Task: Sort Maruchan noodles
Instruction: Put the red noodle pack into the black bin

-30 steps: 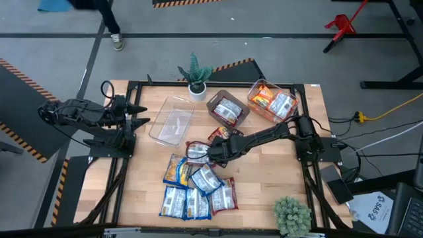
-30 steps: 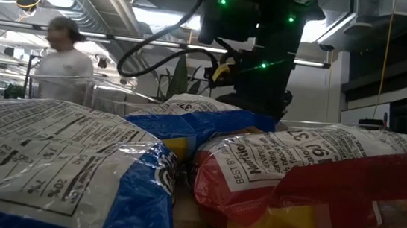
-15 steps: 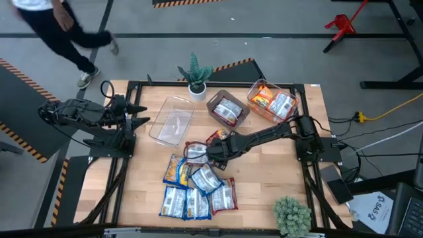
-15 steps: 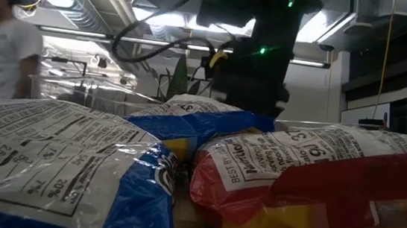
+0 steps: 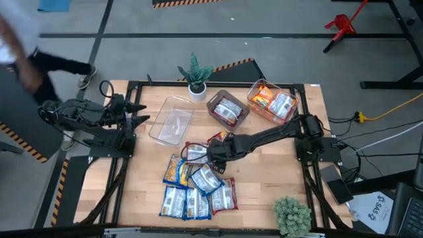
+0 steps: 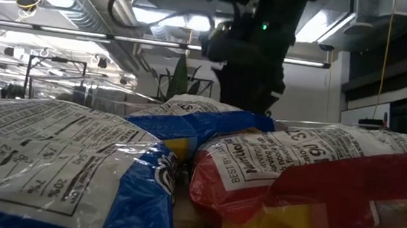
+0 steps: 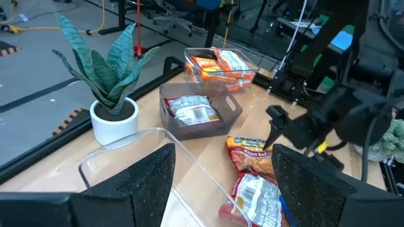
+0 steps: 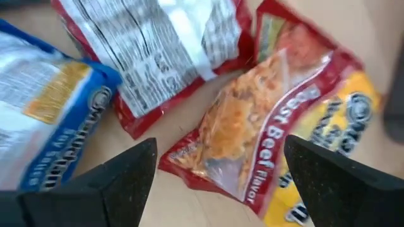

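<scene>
Hovering right gripper (image 8: 214,183), fingers spread, over red beef packet (image 8: 265,132); overlapping neighbour packet (image 8: 158,50) might get pinched too, wrong bin.

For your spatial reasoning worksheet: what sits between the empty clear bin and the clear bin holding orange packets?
In the high view, the grey square bin, holding a packet, lies between the empty clear bin and the filled one.

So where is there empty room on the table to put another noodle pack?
Bare wood lies right of the noodle pile, before the bushy plant, and left of the pile below the clear bin. It is crowded around the right gripper at the pile's top.
</scene>
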